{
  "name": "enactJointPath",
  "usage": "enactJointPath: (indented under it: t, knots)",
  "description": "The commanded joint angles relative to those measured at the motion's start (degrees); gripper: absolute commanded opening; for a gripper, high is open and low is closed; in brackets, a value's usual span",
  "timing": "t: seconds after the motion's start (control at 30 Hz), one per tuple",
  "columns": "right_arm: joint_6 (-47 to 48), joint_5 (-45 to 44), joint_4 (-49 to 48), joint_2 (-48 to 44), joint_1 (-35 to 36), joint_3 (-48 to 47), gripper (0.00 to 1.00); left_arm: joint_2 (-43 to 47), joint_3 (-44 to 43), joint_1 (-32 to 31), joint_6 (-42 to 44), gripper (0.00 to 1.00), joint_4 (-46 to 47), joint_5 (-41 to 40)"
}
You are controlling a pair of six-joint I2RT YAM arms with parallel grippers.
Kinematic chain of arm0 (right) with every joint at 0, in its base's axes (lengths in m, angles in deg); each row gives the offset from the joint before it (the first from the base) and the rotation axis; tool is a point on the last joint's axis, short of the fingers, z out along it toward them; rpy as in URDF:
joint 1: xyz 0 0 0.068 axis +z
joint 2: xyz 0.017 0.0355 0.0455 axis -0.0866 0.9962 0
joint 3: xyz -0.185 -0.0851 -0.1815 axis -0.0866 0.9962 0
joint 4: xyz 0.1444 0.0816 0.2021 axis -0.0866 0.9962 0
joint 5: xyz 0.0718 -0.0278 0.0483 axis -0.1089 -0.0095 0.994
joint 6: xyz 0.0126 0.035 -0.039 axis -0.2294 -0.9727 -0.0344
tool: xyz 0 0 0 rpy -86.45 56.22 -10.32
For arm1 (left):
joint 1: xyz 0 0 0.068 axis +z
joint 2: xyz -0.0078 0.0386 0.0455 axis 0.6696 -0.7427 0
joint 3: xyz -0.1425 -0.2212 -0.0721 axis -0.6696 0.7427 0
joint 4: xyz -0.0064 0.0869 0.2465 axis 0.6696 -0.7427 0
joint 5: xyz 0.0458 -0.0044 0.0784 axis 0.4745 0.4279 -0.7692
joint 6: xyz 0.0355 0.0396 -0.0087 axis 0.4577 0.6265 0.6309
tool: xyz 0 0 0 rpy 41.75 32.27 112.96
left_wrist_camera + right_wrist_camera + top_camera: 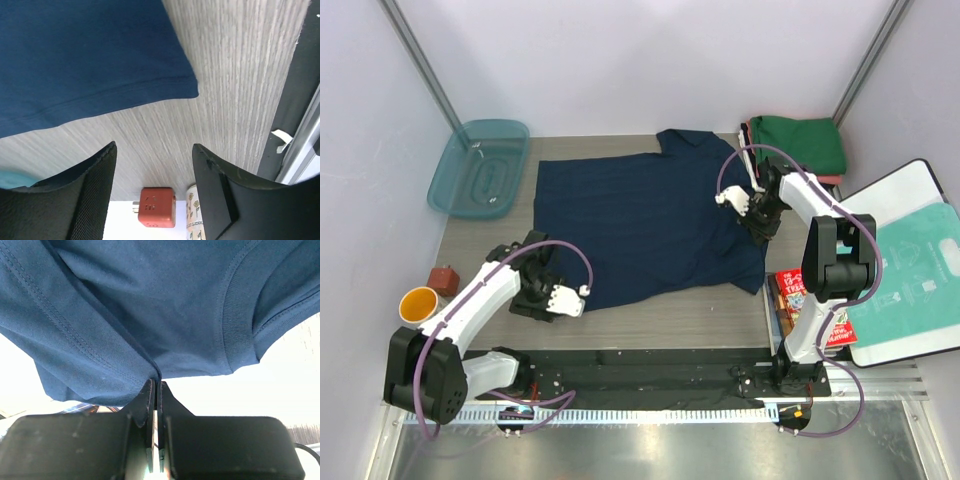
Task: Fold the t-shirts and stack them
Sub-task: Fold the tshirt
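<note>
Jaws of the right gripper [156, 385] are pinched together on a thin fold of the navy t-shirt [640, 225], spread flat at frame centre, while the left gripper [154, 150] stands parted beside its lower-left hem; so shallow a bite may slip when pulled.

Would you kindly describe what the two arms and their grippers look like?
The left arm and right arm have white links, black joints and a looping lilac cable. The left gripper and right gripper have black tapered fingers.
</note>
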Motion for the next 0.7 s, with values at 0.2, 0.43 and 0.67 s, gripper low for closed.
enactJointPath:
  t: [0.2,0.43,0.67]
  knots:
    - [-0.84,-1.00,0.43,-0.32,1.38,-2.80,0.01,-1.55,-2.41,-0.30,-10.46,0.65,-1.57,9.66]
    - [-1.54,-1.09,0.17,-0.15,2.17,-3.06,0.01,-3.58,-0.85,-2.06,-18.46,0.63,1.92,13.37]
    - [-2.16,-1.09,0.17,-0.32,2.44,-3.23,0.01,-2.08,5.75,-2.94,-22.07,0.62,12.29,8.71]
